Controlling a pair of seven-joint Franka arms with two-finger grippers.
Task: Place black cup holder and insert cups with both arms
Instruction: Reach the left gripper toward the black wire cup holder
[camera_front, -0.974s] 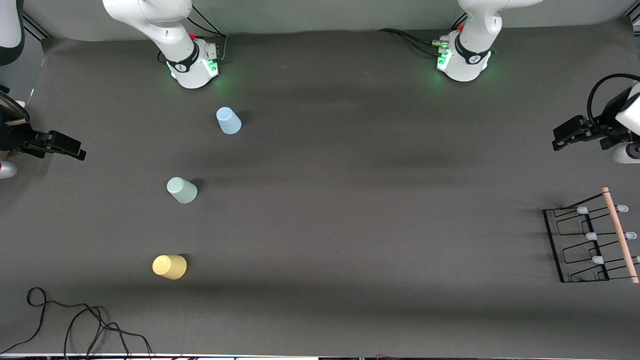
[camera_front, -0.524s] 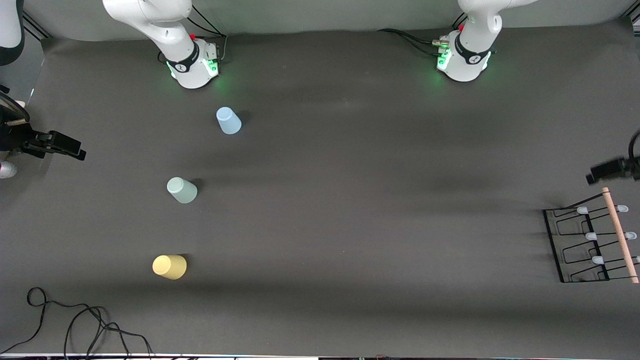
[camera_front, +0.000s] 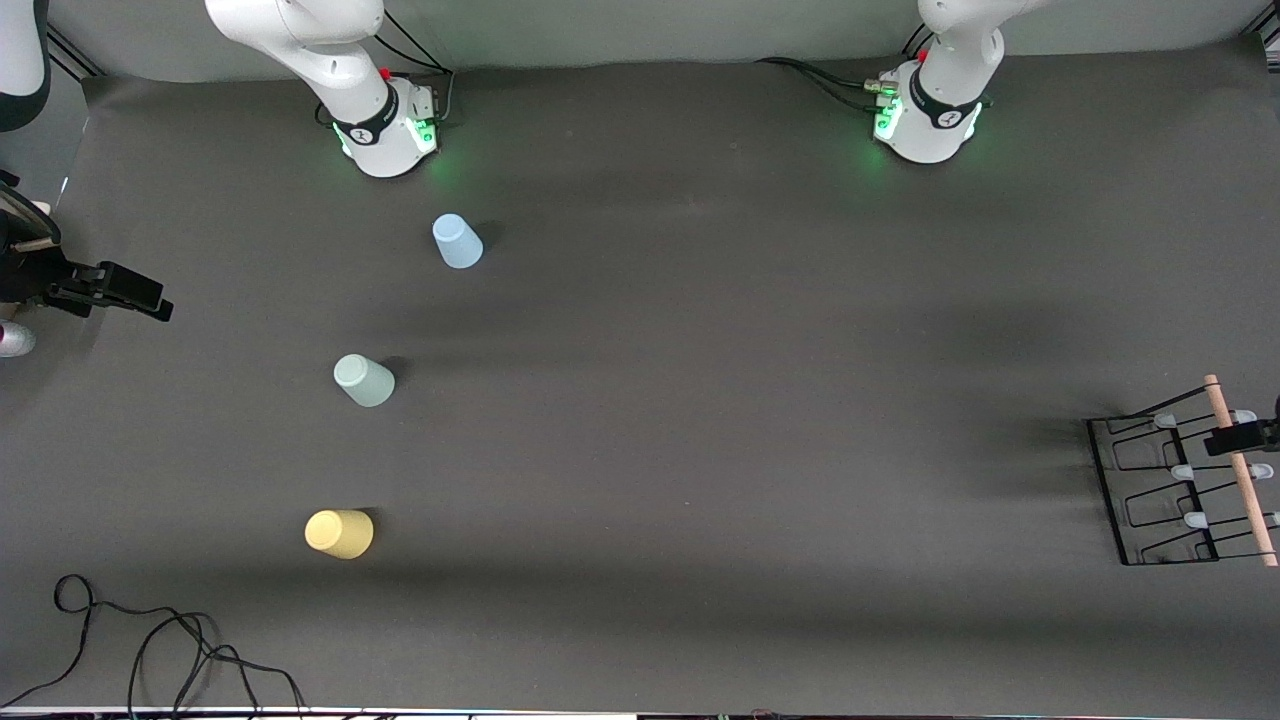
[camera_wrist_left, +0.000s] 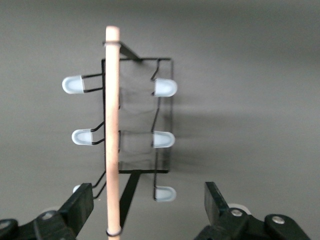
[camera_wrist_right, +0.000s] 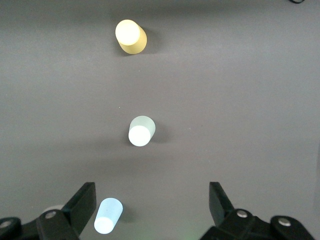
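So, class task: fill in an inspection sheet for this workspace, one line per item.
Surface: dark table mat, flat.
Job's things: black cup holder at the left arm's end; blue cup, green cup and yellow cup upside down toward the right arm's end, yellow nearest the front camera.
Clutter: nothing seen.
Grippers: left tool open, over the holder's wooden handle; right tool open, waiting above the cups' end of the table.
Cables: loose black cable on the table's near edge.
Surroundings: two other white robot arms at the table's far edge.
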